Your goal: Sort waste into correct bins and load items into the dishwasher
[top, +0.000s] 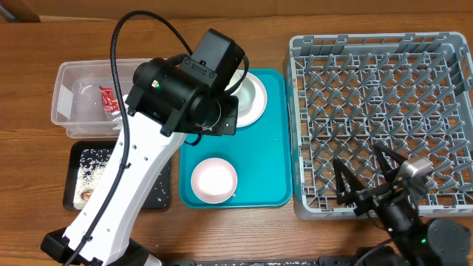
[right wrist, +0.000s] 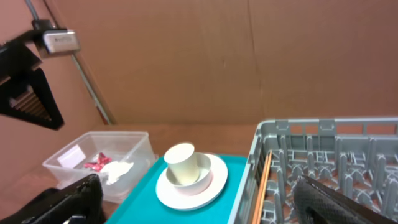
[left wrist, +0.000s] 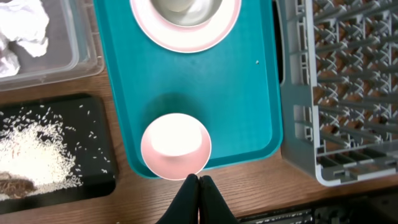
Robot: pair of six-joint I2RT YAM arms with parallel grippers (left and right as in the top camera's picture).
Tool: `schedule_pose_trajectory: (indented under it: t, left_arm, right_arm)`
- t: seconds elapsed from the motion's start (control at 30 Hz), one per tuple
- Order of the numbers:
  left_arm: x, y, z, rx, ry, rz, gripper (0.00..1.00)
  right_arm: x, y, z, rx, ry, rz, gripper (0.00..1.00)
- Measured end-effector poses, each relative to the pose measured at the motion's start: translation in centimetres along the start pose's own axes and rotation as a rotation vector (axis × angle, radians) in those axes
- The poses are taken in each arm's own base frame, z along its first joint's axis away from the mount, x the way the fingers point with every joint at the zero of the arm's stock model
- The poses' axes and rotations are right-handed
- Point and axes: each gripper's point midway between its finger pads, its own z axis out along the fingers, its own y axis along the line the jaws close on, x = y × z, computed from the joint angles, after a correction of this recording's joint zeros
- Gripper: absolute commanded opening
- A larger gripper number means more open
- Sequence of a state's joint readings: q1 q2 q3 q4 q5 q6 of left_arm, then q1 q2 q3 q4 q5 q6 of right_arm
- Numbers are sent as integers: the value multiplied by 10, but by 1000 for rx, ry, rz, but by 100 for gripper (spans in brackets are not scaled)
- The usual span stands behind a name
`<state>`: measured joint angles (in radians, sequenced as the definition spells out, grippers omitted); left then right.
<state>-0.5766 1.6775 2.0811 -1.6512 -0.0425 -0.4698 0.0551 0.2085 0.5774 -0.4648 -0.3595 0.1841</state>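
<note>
A pink bowl (top: 213, 180) sits at the front of the teal tray (top: 270, 159); it also shows in the left wrist view (left wrist: 176, 146). A white plate (top: 251, 100) at the tray's back holds a bowl with a paper cup (right wrist: 181, 163) in it. My left gripper (left wrist: 199, 186) is shut and empty, held high above the tray, its tips showing just in front of the pink bowl. My right gripper (top: 366, 177) is open wide and empty over the front edge of the grey dishwasher rack (top: 384, 111). Wooden chopsticks (right wrist: 261, 180) lie in the rack's left side.
A clear plastic bin (top: 70, 100) at the back left holds a red wrapper (top: 109, 97) and crumpled tissue (left wrist: 22, 25). A black tray (top: 77, 159) with spilled rice sits in front of it. My left arm covers part of the plate from overhead.
</note>
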Motion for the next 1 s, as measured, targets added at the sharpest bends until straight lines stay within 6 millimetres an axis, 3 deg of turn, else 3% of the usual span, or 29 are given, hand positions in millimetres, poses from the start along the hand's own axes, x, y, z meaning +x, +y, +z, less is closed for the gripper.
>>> schedule_pose_trajectory:
  t: [0.17, 0.37, 0.5, 0.77, 0.9, 1.0]
  left_arm:
    - [4, 4, 5, -24, 18, -27, 4]
    - [23, 12, 26, -107, 92, -47, 4]
    - [39, 20, 46, -148, 131, -64, 4]
    - [67, 37, 72, -172, 136, -112, 4]
    - [77, 50, 84, -196, 149, -153, 5]
    - [73, 64, 86, -208, 140, -216, 4]
  right_arm:
    - [-8, 2, 0, 39, 153, 67, 100]
    - [5, -2, 10, 64, 329, 144, 100]
    - [15, 5, 17, 11, 387, 176, 100]
    - [15, 13, 17, -37, 391, 183, 100]
    - [17, 11, 16, -26, 399, 182, 84]
    - [17, 10, 17, -20, 398, 181, 80]
